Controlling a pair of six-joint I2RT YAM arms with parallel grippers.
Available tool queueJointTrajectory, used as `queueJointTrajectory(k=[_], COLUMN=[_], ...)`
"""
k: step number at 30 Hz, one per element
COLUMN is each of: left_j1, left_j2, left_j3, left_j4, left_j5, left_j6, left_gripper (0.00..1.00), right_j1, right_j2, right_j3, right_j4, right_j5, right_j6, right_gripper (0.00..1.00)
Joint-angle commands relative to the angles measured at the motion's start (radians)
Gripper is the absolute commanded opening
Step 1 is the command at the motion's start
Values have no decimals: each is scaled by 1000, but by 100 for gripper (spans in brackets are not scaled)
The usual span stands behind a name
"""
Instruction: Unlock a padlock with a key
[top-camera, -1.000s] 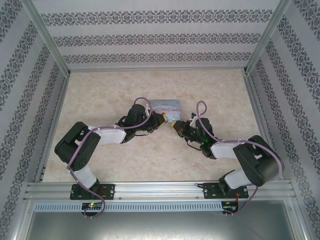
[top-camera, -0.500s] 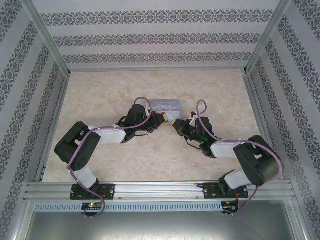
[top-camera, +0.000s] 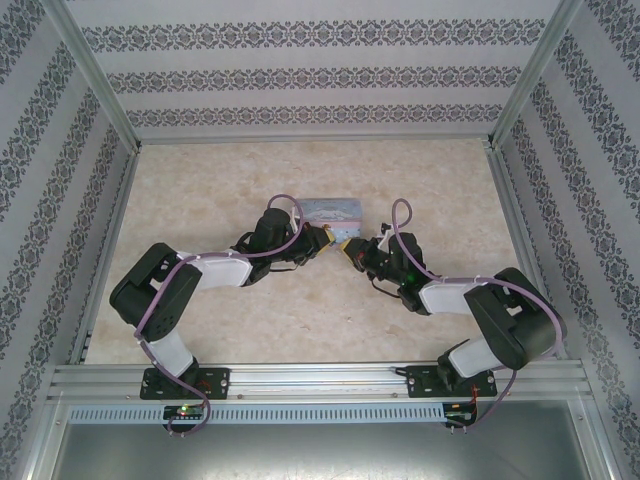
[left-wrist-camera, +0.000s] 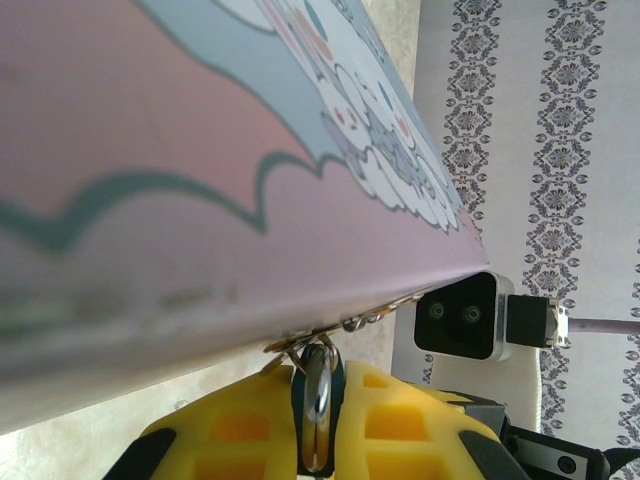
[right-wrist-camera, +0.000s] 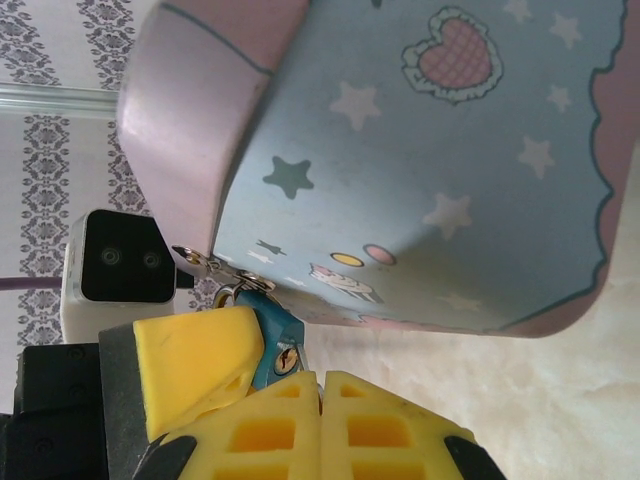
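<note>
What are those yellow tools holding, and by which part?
The left tool pinches the padlock by its body, hanging from the tin. The right tool is shut; whether it grips the key cannot be told.

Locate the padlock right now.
Right wrist view, lower left: the padlock hangs from the clasp at a corner of the tin, pinched in the left claw.
</note>
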Motion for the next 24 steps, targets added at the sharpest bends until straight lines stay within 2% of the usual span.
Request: queueJointTrajectory(k=[1,24], left_j1=[-9,-18], left_j2=[24,47], left_j3=[23,28], left_j4=[65,85], left_j5=[25,2], left_j6=[-33,-44], left_gripper=[0,0], right_j1=[18,35], right_j2=[14,-15], right_j3=[37,37], right_j4=[28,32], right_j5=[11,17], right_j6=[1,19], right_gripper=[0,0])
